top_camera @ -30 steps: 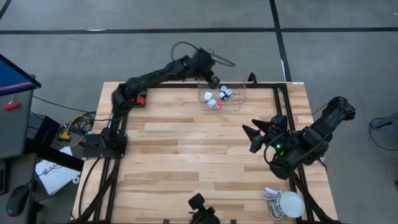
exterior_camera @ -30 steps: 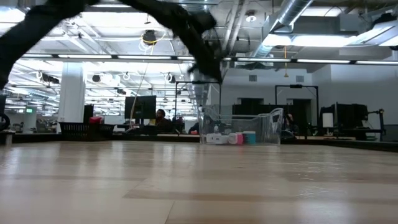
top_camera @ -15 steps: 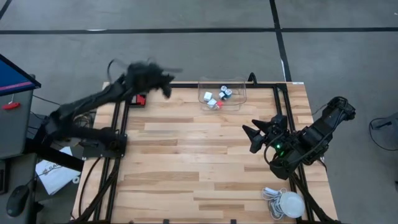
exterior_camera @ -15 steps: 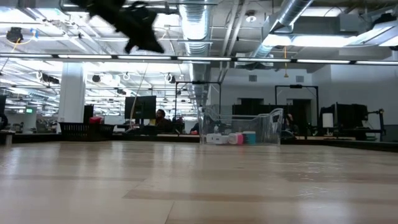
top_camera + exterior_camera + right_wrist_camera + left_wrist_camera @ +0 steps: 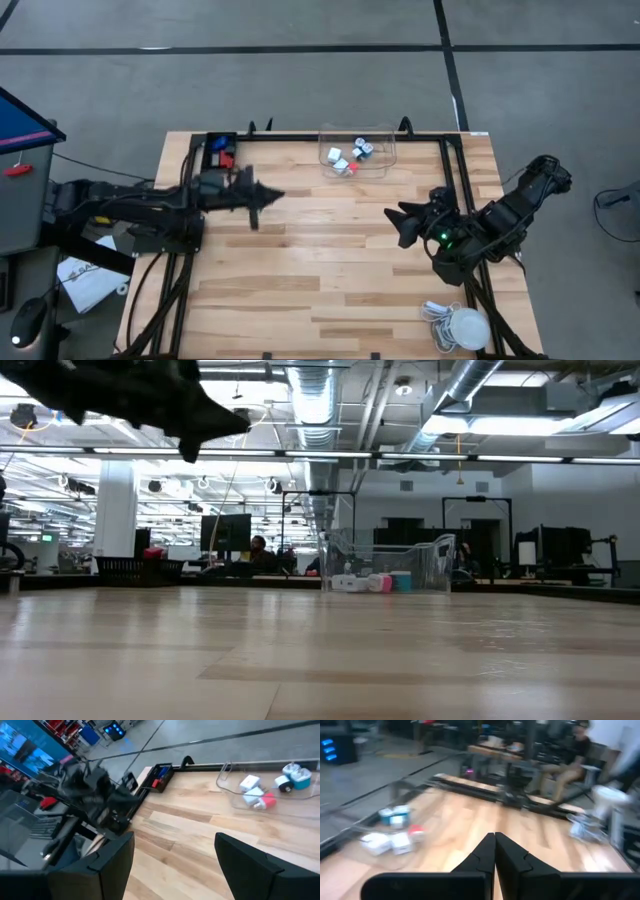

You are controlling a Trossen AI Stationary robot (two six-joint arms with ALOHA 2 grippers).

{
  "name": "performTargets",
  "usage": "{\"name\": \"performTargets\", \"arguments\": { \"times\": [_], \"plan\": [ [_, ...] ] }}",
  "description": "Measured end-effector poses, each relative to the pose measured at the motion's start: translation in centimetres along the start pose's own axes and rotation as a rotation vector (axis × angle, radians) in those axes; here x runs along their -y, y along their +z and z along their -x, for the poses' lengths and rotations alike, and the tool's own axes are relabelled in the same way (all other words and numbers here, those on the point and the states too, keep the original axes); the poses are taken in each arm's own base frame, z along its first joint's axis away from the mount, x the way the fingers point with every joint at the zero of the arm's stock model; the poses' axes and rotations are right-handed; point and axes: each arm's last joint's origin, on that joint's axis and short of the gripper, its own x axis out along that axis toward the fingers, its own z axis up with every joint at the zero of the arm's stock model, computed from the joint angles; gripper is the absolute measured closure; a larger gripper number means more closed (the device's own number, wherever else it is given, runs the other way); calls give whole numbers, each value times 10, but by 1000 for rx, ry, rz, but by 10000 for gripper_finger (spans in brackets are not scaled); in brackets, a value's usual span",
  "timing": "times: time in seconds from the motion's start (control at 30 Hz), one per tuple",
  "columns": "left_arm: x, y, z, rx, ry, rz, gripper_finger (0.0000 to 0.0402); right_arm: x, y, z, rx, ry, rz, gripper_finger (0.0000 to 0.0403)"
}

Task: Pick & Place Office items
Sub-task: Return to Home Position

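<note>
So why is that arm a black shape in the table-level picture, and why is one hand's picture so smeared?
Low view: the left arm sits against bright ceiling lights, so it reads as a silhouette. Left wrist view: the small items and table beyond the shut left hand are streaked, likely because that arm has been swinging. High view: even light, soft shadows.

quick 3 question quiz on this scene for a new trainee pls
1. True or false: the left gripper is shut and empty.
2. Where are the charger adapters? A) in the transparent bin B) mid-table C) on the floor
3. Fill in: the right gripper has its fingers ____.
Key: 1 true; 2 A; 3 open.
</note>
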Motion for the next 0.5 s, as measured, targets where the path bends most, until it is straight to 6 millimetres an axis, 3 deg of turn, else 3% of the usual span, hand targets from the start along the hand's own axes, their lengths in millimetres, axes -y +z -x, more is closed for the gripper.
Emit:
{"name": "performTargets", "arguments": {
  "times": [0.2, 0.5],
  "plan": [
    [10, -31, 31, 15, -27, -24, 398, -7, -4, 5, -45, 52, -47, 135],
    [-3, -66, 63, 75, -42, 32, 398, -12, -6, 13, -19, 106, -104, 135]
  ]
}}
